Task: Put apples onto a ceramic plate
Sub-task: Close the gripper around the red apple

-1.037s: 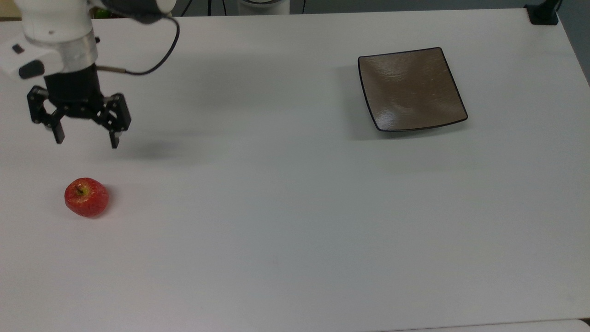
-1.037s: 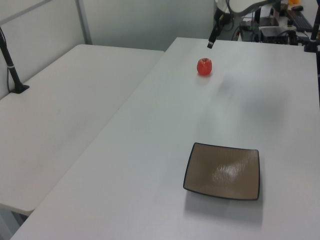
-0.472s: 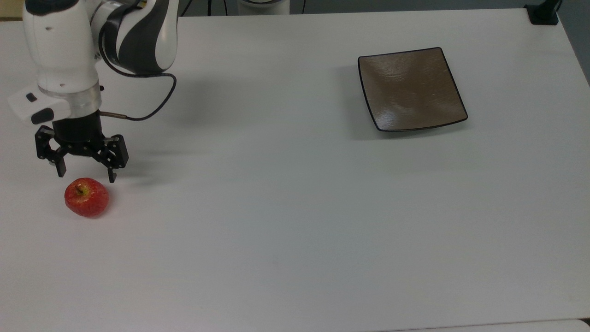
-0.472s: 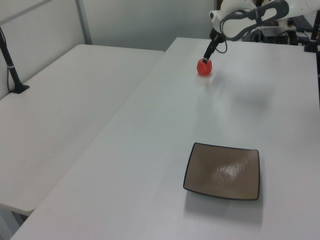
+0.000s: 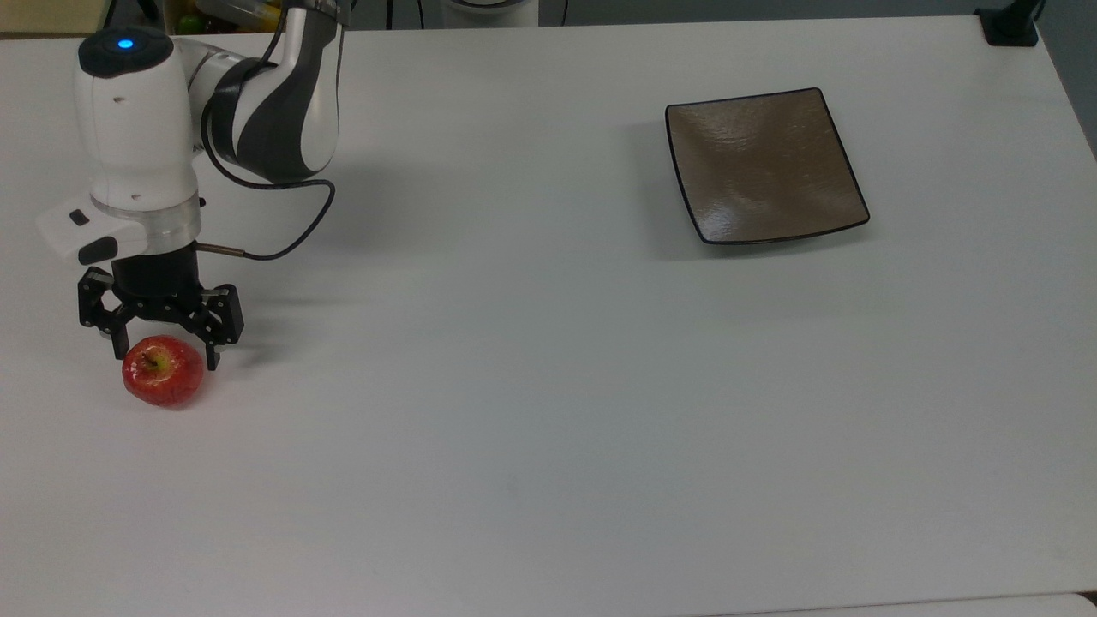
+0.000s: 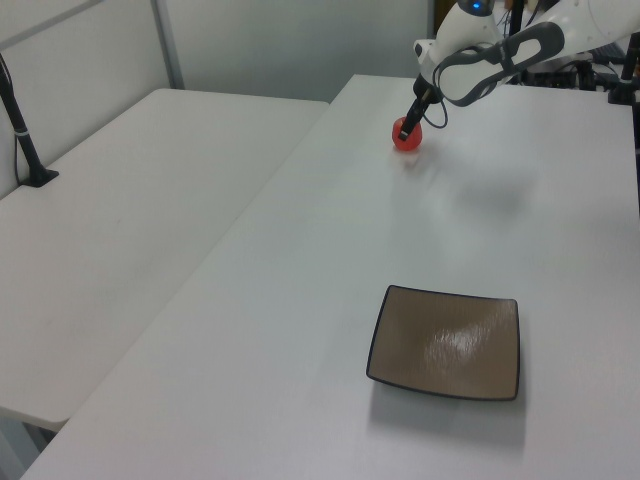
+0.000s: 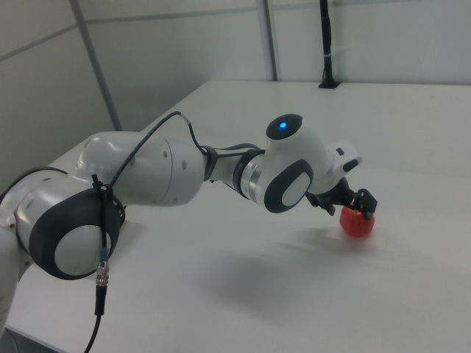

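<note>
The pincer is lowered over the red apple near the top view's left edge of the white surface. Its two black fingers are spread apart, one on each side of the apple's upper half; the top view does not settle whether they touch the skin. The apple rests on the surface, stem up, with a yellow-green patch around the stem.

In the left view, the pincer reaches down onto the apple at the far end of the surface. In the right view, the pincer sits on top of the apple, with the white wrist housing and its blue light directly behind.

The square brown ceramic plate lies flat toward the top view's upper right, well apart from the apple. It carries nothing. Its dark rim and upturned corners are distinct in the left view, where the plate lies in the foreground.

A black cable loops from the wrist beside the arm.
</note>
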